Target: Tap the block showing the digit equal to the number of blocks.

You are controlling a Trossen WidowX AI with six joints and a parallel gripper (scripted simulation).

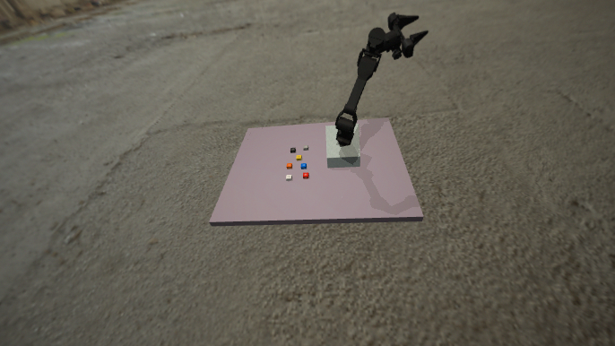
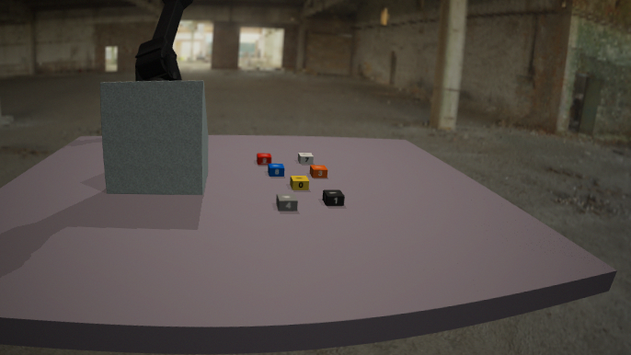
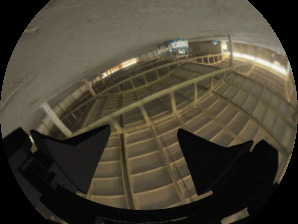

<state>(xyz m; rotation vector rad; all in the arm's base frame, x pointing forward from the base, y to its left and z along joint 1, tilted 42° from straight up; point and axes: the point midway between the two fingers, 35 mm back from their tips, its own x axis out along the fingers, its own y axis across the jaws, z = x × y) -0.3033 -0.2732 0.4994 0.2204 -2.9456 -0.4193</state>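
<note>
The white block (image 1: 289,177) (image 2: 305,158) shows 7. The orange block (image 1: 289,166) (image 2: 318,172) shows 3. The blue block (image 1: 303,166) (image 2: 276,170) seems to show 8. The yellow block (image 1: 298,157) (image 2: 299,183) shows 0. The black block (image 1: 292,150) (image 2: 333,198) shows 1. The grey block (image 1: 306,147) (image 2: 287,202) shows 4. The red block (image 1: 306,175) (image 2: 264,159) has a digit too blurred to read. My gripper (image 1: 423,25) (image 3: 144,130) is open and empty, raised high and facing away from the blocks.
The pink table top (image 1: 260,202) (image 2: 368,267) bears the blocks. The arm stands on a grey-green pedestal (image 1: 343,161) (image 2: 154,138) beside them. The wrist view shows only the surrounding hall and the fingers.
</note>
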